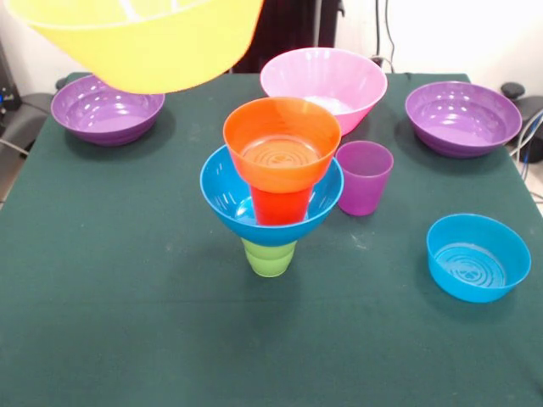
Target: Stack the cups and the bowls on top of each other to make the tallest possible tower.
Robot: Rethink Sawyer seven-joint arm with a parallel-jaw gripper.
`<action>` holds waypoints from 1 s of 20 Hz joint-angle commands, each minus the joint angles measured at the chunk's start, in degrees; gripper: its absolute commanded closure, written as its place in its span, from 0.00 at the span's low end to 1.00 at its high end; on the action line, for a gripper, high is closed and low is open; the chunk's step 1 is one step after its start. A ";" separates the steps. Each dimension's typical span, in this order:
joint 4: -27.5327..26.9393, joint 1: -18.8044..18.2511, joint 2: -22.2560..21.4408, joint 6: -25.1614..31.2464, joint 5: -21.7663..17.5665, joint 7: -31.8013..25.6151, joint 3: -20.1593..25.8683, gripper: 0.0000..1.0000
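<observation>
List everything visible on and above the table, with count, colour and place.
Large bowl: 1, yellow-orange, raised off the table at top left; what holds it is not visible.
Pink bowl: 1, far centre.
Wide purple bowls: 2, far left and far right.
Tower: 1, centre; green cup, blue bowl, red cup, orange bowl, bottom to top.
Purple cup: 1, right of the tower.
Small blue bowl: 1, near right.
Table: 1, dark green cloth.
Claw: not visible.
</observation>
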 commanded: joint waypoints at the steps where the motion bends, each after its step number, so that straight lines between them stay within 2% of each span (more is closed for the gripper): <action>1: -1.66 2.32 3.56 5.36 0.19 8.58 0.37 1.00; 13: -3.71 4.66 4.52 6.69 1.27 10.13 -0.77 1.00; 20: -4.10 5.23 5.72 4.60 2.70 11.02 -1.12 1.00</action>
